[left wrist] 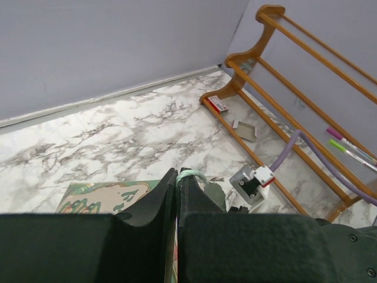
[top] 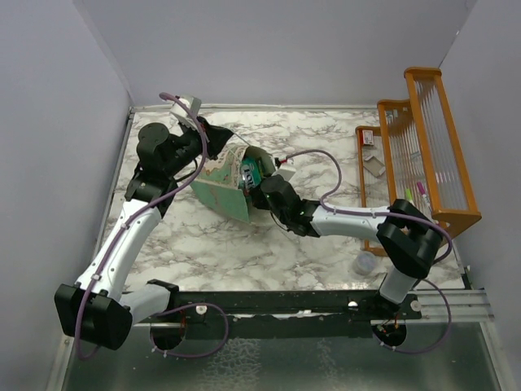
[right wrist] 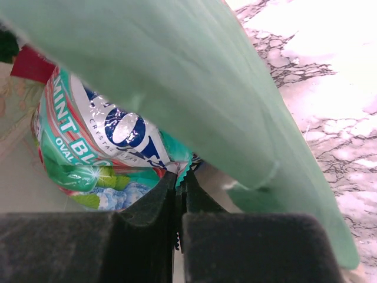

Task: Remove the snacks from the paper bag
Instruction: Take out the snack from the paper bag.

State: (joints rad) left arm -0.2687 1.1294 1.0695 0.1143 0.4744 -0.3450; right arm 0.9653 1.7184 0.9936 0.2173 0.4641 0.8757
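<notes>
Marble-veined tabletop (top: 203, 244), grey-walled, carries the paper bag (top: 221, 194) and an orange rack (top: 453, 217).

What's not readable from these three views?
- Snack count in the paper bag: right wrist view, its green wall covers all but the teal packet and a red corner.
- Bag mouth: top view, right gripper blocks it.
- Items on the orange rack: top view, too small.
</notes>
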